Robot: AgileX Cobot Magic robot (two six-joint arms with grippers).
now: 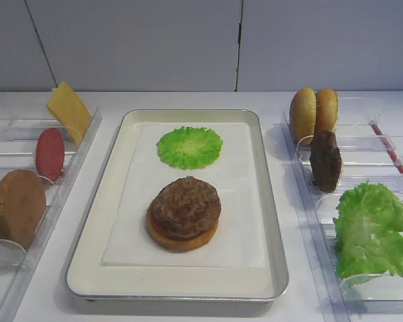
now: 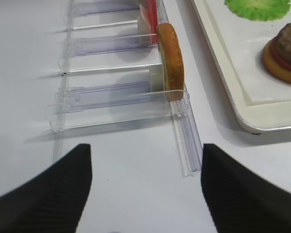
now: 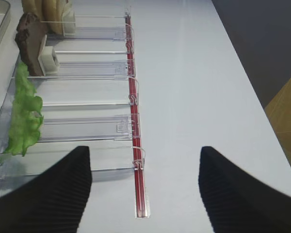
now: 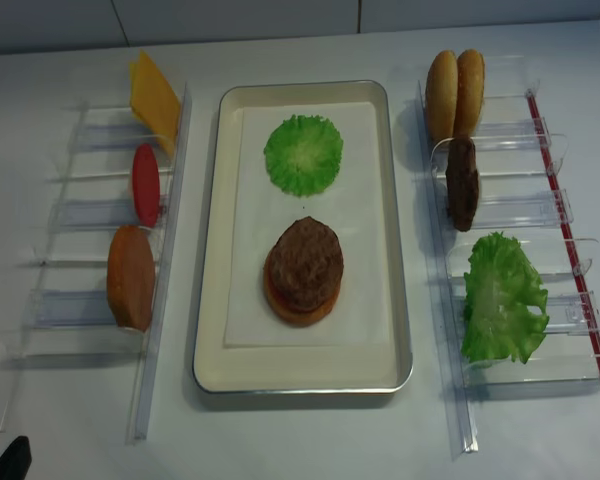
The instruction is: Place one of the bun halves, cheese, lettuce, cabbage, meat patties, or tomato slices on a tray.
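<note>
1. Fingers first, right wrist view: the right gripper (image 3: 144, 194) shows two black ribbed fingers (image 3: 48, 194) standing wide apart with nothing between them, hovering over bare table just short of the right rack (image 3: 87, 128). Ruffled lettuce (image 3: 24, 116) stands nearest, a dark meat patty (image 3: 30, 43) behind it. The leaf is floppy; a pinch at its edge could tear it or drag the light rack.

2. Left wrist view: the left gripper (image 2: 145, 194) is also spread wide and empty, hanging before the left rack (image 2: 116, 97), where a bun half (image 2: 170, 60) stands on edge. A clumsy approach could tip that bun flat or shove the rack into the tray (image 2: 233, 104).

3. Exterior high view: the tray (image 1: 114, 201) already holds a bun half (image 1: 181, 238) topped with tomato and a patty (image 1: 187, 206), with a green cabbage round (image 1: 189, 146) beyond. A careless drop could knock the stack askew.

4. Realsense high view: cheese (image 4: 154, 98), a tomato slice (image 4: 145, 185) and three bun halves (image 4: 454, 92) wait in the racks; thin upright slices could slip from the fingers.
</note>
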